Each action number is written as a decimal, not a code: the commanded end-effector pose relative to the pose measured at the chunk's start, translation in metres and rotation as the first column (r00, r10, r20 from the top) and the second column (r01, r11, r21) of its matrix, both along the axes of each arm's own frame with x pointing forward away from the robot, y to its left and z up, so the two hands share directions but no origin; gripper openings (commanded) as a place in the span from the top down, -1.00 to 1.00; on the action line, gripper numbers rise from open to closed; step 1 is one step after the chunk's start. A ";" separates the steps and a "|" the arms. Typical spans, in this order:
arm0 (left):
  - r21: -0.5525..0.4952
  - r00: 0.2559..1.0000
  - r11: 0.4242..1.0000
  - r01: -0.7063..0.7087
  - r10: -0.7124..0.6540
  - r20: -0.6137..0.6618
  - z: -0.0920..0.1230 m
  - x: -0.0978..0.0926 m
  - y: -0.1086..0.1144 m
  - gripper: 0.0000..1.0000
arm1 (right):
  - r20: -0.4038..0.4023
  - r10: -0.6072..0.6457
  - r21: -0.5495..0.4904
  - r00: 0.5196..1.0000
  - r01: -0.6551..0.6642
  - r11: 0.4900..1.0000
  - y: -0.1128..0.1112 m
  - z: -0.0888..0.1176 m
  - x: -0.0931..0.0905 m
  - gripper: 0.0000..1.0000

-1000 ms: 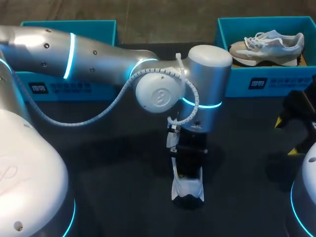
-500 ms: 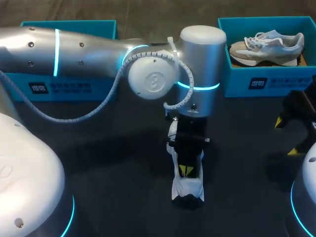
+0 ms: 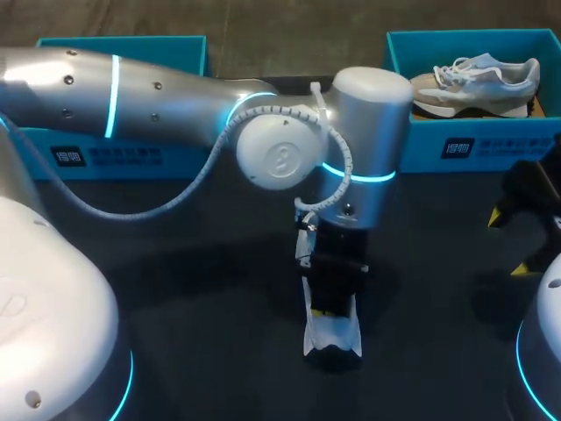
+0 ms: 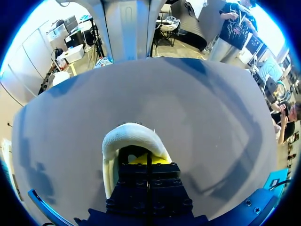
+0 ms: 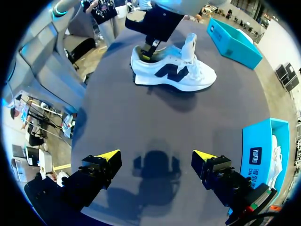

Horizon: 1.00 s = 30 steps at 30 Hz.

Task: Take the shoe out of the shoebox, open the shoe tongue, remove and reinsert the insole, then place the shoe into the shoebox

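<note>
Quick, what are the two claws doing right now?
Left claw: tucked into the heel of the white lace-up sneaker; closed.
Right claw: open, holding nothing.

Soft overhead light; the right gripper [image 5: 156, 156] casts a faint shadow on the table [image 5: 117, 113].

The table [image 3: 202, 289] bears shoe [image 3: 333, 331], left shoebox [image 3: 53, 156], right shoebox [image 3: 478, 145].

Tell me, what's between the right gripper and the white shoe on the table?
Nothing but bare dark grey tabletop, shown in the right wrist view, separates the open right gripper from the white lace-up sneaker.
</note>
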<state>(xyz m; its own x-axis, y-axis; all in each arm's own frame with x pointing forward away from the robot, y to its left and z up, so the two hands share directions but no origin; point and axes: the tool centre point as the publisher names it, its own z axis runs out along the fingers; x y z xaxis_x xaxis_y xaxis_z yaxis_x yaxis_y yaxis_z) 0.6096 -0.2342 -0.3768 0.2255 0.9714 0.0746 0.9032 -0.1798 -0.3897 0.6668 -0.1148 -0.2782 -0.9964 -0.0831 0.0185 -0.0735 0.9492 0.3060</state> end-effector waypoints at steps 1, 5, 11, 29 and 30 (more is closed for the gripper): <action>0.046 1.000 0.999 -0.003 0.002 0.017 -0.018 -0.002 -0.006 1.00 | 0.002 -0.001 -0.002 1.000 0.001 1.000 0.000 -0.001 -0.001 -1.00; 0.043 0.999 0.999 -0.019 0.017 0.027 -0.028 0.000 -0.004 1.00 | 0.002 -0.001 -0.002 1.000 0.001 1.000 0.000 -0.001 -0.001 -1.00; -0.032 0.997 0.997 -0.072 0.073 0.031 -0.039 0.005 -0.004 1.00 | 0.002 -0.001 -0.002 1.000 0.001 1.000 0.000 -0.001 -0.001 -1.00; -0.209 0.995 0.973 -0.096 0.094 -0.023 0.011 0.004 -0.016 1.00 | 0.002 -0.001 -0.002 1.000 0.001 1.000 0.000 -0.001 -0.001 -1.00; -0.209 0.996 0.974 -0.092 0.088 -0.030 0.009 0.001 -0.019 1.00 | 0.002 -0.001 -0.002 1.000 0.001 1.000 0.000 -0.001 -0.001 -1.00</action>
